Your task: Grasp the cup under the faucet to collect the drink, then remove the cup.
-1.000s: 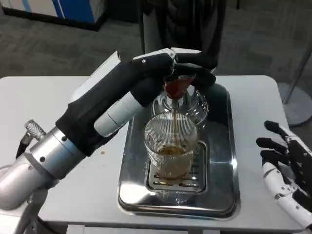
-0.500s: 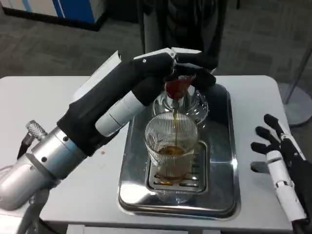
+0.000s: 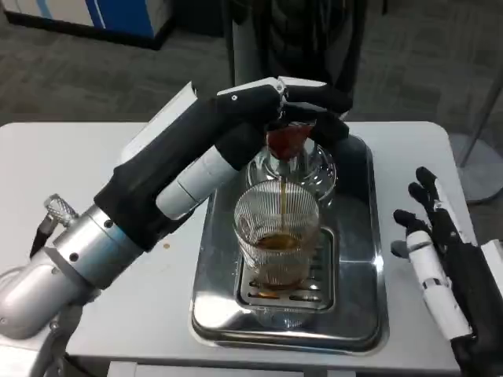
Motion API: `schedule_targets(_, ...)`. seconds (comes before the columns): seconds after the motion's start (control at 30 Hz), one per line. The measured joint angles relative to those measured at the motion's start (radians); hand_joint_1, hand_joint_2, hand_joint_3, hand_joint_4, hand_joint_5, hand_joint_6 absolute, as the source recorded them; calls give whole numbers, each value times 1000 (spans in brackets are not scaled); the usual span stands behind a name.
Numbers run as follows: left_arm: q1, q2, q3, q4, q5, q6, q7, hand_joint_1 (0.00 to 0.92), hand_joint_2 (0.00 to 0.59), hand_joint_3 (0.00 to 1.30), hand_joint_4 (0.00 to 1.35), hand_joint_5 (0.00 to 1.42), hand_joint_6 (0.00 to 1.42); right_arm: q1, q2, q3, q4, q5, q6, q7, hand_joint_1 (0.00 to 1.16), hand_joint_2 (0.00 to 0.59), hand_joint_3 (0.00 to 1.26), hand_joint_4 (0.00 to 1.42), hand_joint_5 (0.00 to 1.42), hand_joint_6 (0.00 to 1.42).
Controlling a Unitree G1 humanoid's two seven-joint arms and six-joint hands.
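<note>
Head view showed your left hand [image 3: 295, 106] pressing the red faucet lever [image 3: 284, 138] while drink streamed into the ribbed cup [image 3: 277, 236] on the drip tray [image 3: 357, 259]. Your right hand [image 3: 440, 251] hovered beside the tray, fingers spread, empty; you needed to wrap the cup low and squarely.

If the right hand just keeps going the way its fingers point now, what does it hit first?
The right hand points up and slightly left across bare table, alongside the steel tray. It looks likely to pass right of the tray's edge, with nothing ahead before the table's far edge; depth is uncertain.
</note>
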Motion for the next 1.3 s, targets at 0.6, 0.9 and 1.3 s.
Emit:
schedule_targets(0.6, 0, 0, -4, 5, 4, -7, 12, 0, 61, 418, 441, 436, 175, -63, -66, 3, 16, 52, 41, 72, 56, 586, 0, 0, 0, 149)
schedule_targets(0.9, 0, 0, -6, 10, 4, -12, 16, 0, 61, 420, 441, 436, 175, -63, -79, 3, 21, 50, 44, 72, 98, 586, 0, 0, 0, 150)
schedule_targets(1.3, 4, 1, -5, 11, 4, -19, 17, 0, 61, 420, 441, 436, 175, -72, -87, 9, 27, 47, 44, 68, 109, 586, 0, 0, 0, 150)
